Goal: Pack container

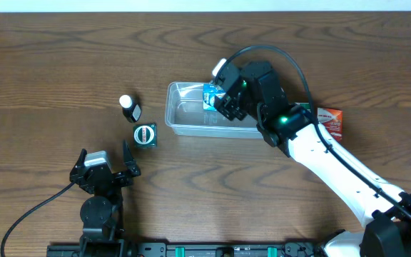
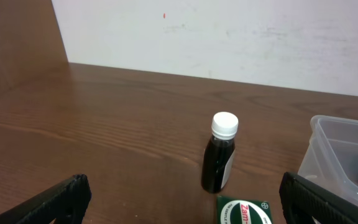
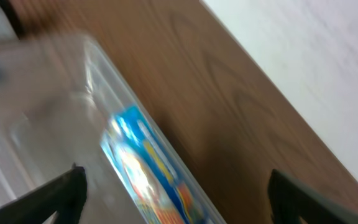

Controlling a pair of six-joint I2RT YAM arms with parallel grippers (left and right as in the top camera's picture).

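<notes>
Right gripper [image 1: 220,100], spread wide, is hovering over the container [image 1: 190,116], whose long axis is running left-right; left gripper [image 1: 105,158], also spread, is sitting farther off.

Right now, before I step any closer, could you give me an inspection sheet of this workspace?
Surface: brown wooden table; no spills seen.
Job's things: clear container with a blue box in it, at its far side.
Clutter: dark bottle with a white cap, upright; green box beside it; red box partly behind the right arm.
Pincers: left pincer open and empty; right pincer open above the blue box.
Cables: black cable loops over the right arm; second cable trails from the left arm.
Surroundings: pale wall; nothing else seen.
</notes>
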